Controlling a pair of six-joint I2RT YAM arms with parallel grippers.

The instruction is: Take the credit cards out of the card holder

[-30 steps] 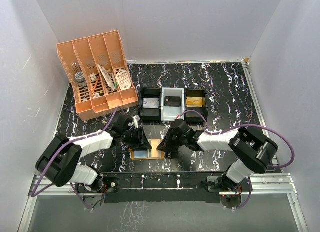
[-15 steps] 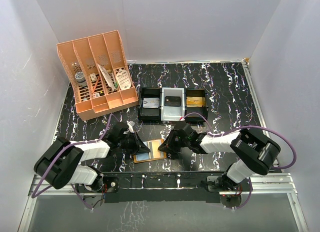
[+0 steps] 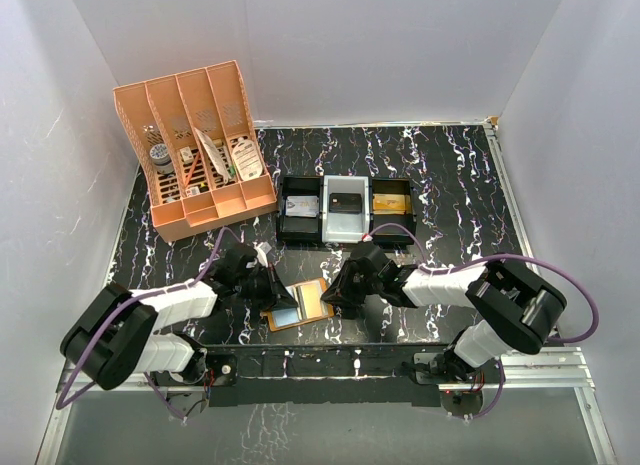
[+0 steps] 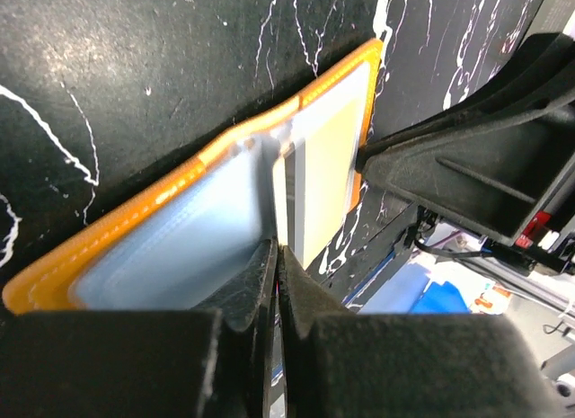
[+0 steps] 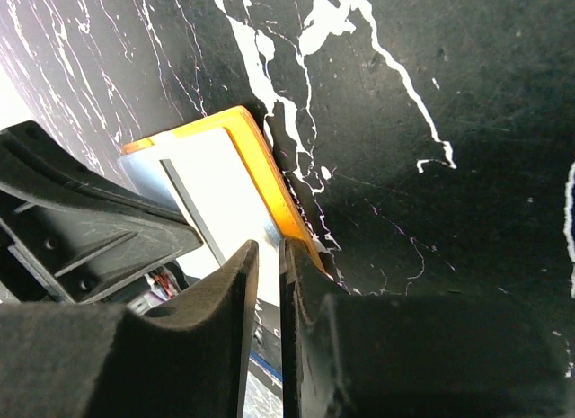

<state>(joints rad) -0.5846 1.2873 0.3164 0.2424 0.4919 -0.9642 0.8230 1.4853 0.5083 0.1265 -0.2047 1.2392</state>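
Small orange leather-like bifold card holder [image 3: 300, 307] lies open on black white-veined tabletop [image 3: 450, 185], near front edge, between both arms. Pale cream credit card [image 4: 328, 157] with grey stripe sits in half toward right arm. State of left pincer [image 4: 277, 253]: closed, tips pinching thin pale edge at wallet fold; card or inner panel, cannot tell. State of right pincer [image 5: 268, 256]: narrow gap between fingers, tips at orange rim; gripping or not, cannot tell.
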